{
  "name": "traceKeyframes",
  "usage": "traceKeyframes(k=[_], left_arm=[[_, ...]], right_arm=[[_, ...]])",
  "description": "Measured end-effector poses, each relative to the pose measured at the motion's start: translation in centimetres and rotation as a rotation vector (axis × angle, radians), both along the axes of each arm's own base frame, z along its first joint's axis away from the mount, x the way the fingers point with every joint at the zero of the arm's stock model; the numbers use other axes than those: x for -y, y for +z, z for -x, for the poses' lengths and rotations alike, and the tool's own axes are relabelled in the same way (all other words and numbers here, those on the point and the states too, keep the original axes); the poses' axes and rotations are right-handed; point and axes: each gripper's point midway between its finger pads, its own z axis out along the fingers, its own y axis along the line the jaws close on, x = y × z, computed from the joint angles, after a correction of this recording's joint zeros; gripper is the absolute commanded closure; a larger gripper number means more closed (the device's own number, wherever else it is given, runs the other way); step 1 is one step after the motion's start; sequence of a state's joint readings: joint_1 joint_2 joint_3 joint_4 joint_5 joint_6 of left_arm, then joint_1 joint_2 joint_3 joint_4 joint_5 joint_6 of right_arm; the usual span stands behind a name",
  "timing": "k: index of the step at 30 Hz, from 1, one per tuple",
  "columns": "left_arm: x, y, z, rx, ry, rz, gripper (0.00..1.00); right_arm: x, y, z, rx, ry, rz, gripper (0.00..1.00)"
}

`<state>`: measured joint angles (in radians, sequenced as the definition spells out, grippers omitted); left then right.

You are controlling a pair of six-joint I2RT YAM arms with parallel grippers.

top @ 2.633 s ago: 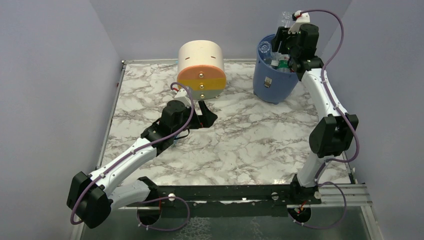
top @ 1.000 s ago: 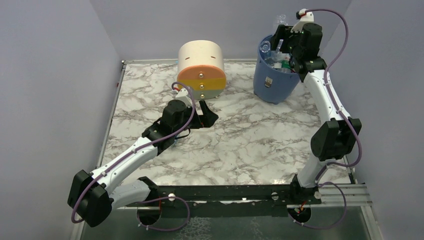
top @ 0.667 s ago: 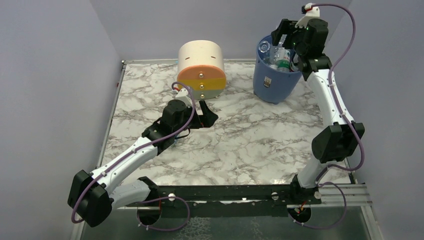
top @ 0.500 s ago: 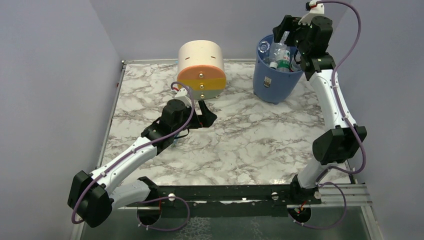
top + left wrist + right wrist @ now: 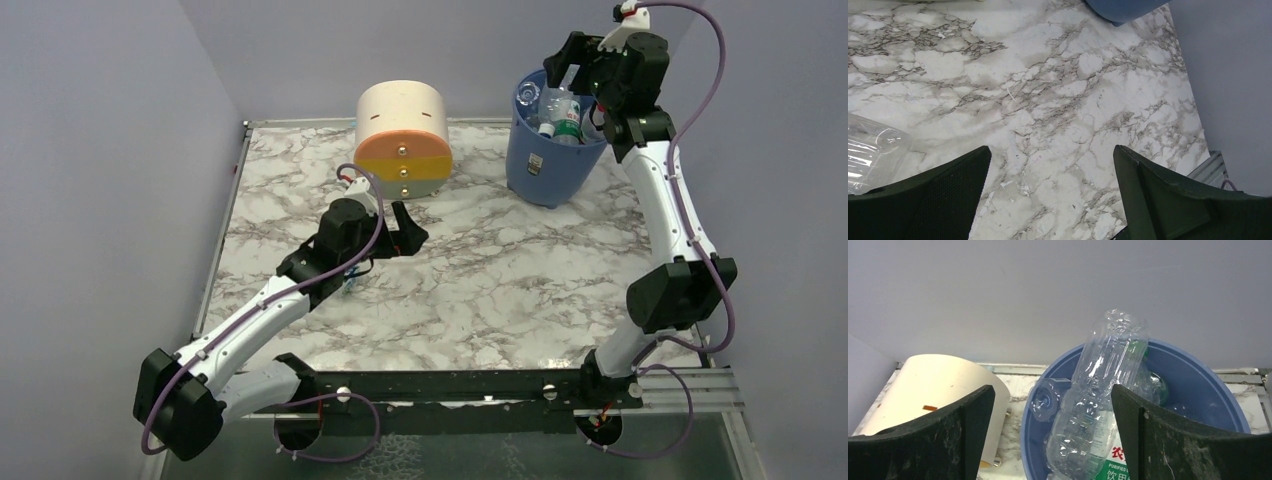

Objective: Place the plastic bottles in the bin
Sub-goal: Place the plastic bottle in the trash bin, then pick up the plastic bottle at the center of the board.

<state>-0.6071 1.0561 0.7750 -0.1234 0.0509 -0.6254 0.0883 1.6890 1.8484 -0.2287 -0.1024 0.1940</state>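
The bin (image 5: 545, 165), a blue bucket, stands at the back right with several plastic bottles (image 5: 560, 105) sticking out of it. My right gripper (image 5: 582, 52) hangs open just above its rim. In the right wrist view a clear bottle with a green label (image 5: 1103, 395) leans in the bin (image 5: 1198, 377) below my open right gripper (image 5: 1052, 390), free of both fingers. My left gripper (image 5: 405, 228) is open well above the table, in front of the drawer unit. In its wrist view another clear bottle (image 5: 873, 155) lies on the marble just outside the left finger (image 5: 948, 192).
The cream-and-orange round drawer unit (image 5: 403, 140) stands at the back centre, left of the bin, and shows beside it in the right wrist view (image 5: 938, 385). Grey walls close the table at the back and on both sides. The bin's base (image 5: 1123, 7) shows at the top of the left wrist view.
My right gripper opened wider, let go of a bottle and rose above the rim; that bottle now stands in the bin. My left arm shifted slightly to the left.
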Motion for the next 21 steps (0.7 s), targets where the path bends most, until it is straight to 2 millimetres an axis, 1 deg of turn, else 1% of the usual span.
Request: traceKeyframes(k=[4, 8, 10, 13, 17, 21], left_arm=[[-1.0, 0.3, -0.2, -0.001, 0.026, -0.023, 0.01], [-1.8, 0.9, -0.5, 0.005, 0.045, -0.035, 0.01], [-2.2, 1.0, -0.5, 0.001, 0.053, -0.046, 0.01], [-3.0, 0.5, -0.3, -0.022, 0.072, -0.078, 0.01], [-4.3, -0.1, 0.1, -0.056, 0.103, -0.120, 0.01], [-5.6, -0.6, 0.4, -0.080, 0.137, -0.157, 0.01]], right_arm=[[-0.6, 0.9, 0.9, 0.008, 0.035, -0.017, 0.10], [-1.6, 2.9, 2.5, 0.030, 0.092, -0.042, 0.10], [-2.1, 3.8, 3.3, 0.045, 0.127, -0.052, 0.10], [-3.3, 4.7, 4.6, 0.052, 0.192, -0.072, 0.09], [-5.3, 5.3, 6.0, 0.052, 0.285, -0.092, 0.09], [-7.7, 5.1, 7.4, 0.042, 0.346, -0.098, 0.08]])
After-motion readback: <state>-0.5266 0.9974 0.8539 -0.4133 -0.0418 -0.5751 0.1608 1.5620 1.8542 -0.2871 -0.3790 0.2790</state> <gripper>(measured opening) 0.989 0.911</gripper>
